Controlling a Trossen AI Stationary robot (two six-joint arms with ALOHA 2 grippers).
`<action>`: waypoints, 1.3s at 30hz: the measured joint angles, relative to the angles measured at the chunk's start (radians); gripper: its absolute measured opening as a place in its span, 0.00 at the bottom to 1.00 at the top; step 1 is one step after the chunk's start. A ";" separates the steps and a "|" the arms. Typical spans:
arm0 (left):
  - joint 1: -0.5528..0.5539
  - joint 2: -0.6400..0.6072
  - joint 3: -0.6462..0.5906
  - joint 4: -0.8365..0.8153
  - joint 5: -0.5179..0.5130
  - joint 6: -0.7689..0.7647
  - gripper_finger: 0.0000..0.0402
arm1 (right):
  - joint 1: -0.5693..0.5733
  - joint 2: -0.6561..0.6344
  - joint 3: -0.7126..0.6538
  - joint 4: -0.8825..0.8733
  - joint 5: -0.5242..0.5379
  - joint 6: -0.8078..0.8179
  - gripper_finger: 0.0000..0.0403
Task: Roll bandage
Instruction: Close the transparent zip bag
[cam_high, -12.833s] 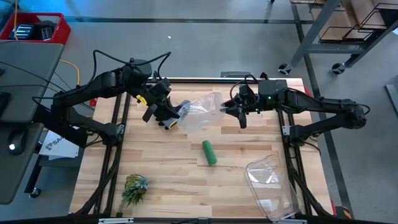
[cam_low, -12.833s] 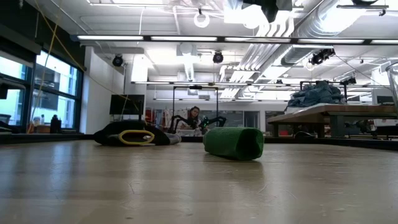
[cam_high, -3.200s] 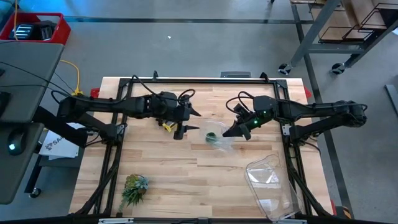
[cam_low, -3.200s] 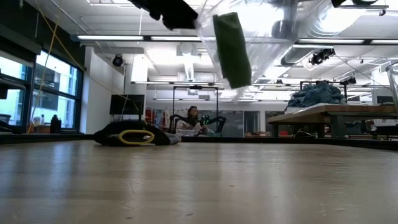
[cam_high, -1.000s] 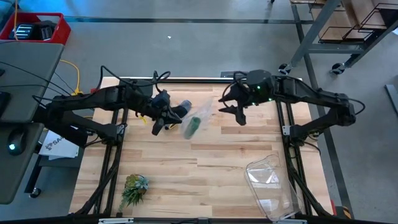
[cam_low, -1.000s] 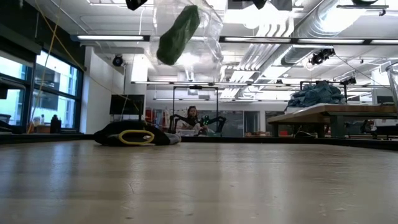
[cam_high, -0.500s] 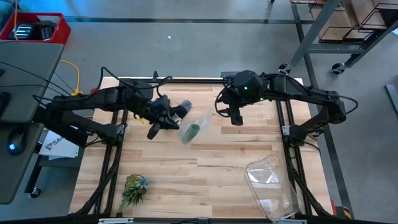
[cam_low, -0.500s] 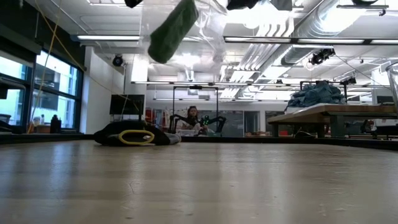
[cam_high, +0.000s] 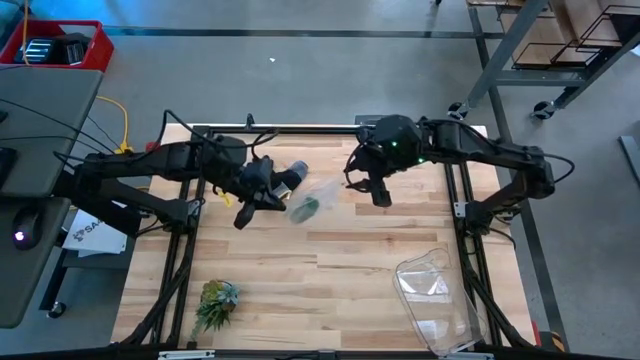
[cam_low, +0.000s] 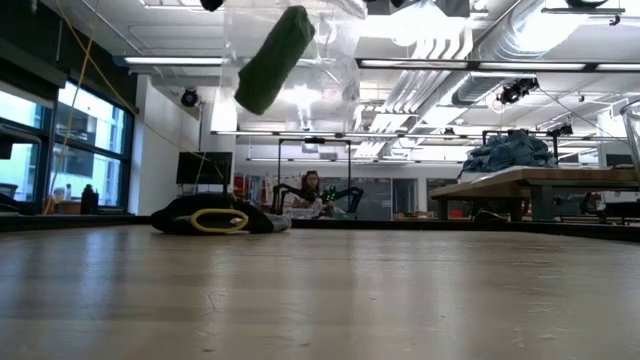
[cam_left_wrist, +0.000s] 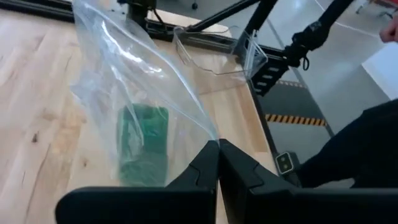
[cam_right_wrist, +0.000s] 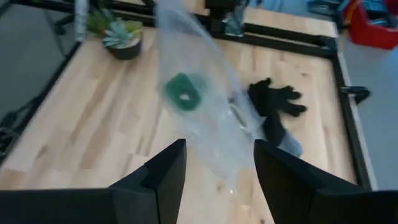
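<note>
Hanging tilted inside clear bag (cam_high: 318, 196): rolled green bandage (cam_high: 307, 207).

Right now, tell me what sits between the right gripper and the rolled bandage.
Only clear plastic bag: the right gripper is open just short of it, with the bandage inside, as the right wrist view shows. The left gripper pinches the bag's edge.

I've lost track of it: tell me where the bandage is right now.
The bandage, rolled, sits inside a clear plastic bag pinched by the left gripper, hanging above the table's far middle, between both arms.
</note>
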 joint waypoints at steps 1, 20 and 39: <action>-0.006 0.000 0.000 -0.001 0.000 0.011 0.00 | -0.003 0.002 0.000 0.001 0.011 0.000 0.45; -0.036 0.014 0.002 -0.047 -0.046 0.112 0.00 | -0.002 0.082 -0.001 0.007 -0.054 0.042 0.45; -0.036 0.014 0.048 -0.099 -0.113 0.173 0.00 | -0.002 0.126 -0.002 0.023 -0.066 0.081 0.22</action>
